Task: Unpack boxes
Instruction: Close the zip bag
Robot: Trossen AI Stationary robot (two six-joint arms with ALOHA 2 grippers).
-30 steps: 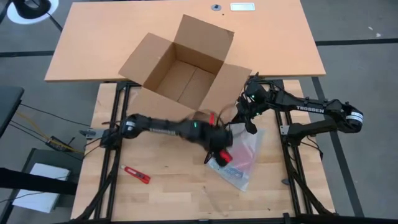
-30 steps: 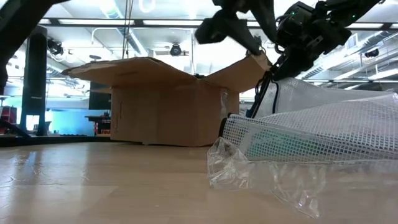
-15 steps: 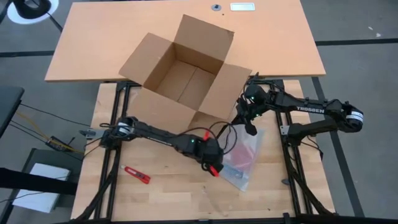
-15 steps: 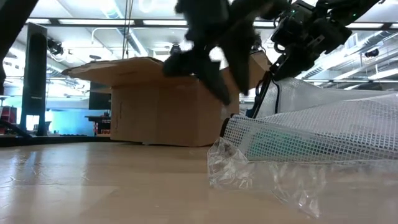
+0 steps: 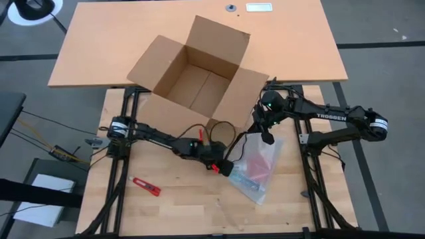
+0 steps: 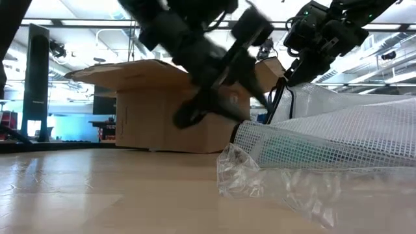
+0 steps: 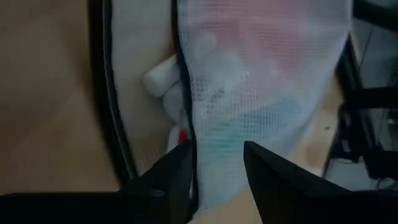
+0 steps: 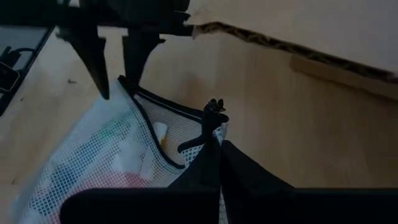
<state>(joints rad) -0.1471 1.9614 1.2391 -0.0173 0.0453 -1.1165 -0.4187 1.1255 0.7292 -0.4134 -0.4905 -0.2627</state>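
Observation:
The brown cardboard box (image 5: 192,74) stands open at the far middle, all flaps out, with nothing showing inside. A white mesh bag (image 5: 255,169) with a black-trimmed edge lies right of centre on the wooden table, coloured items inside it. My right gripper (image 5: 265,137) is shut on the bag's far end. My left gripper (image 5: 226,168) is low at the bag's left edge and open. Its fingers (image 7: 177,171) stand on either side of the black trim (image 7: 185,93). The right wrist view shows them at the bag's corner (image 8: 124,84). My right gripper pinches the bag's black-trimmed edge (image 8: 194,145) between its two fingers, just below the zipper pull (image 8: 214,107). It comes slanting down from the far right. That end is raised off the table; the rest of the bag (image 6: 338,136) lies on the wood. My left gripper straddles the trim; whether it touches, I cannot tell.
A red-handled tool (image 5: 145,186) lies near the table's left front. The box's near right flap (image 5: 239,93) hangs out close to my right gripper. An orange table (image 5: 99,46) lies beyond the wooden one.
My left gripper has come down from above the bag to just over the table at the bag's left edge, rolling its wrist and stretching out. My right gripper and the bag have kept still.

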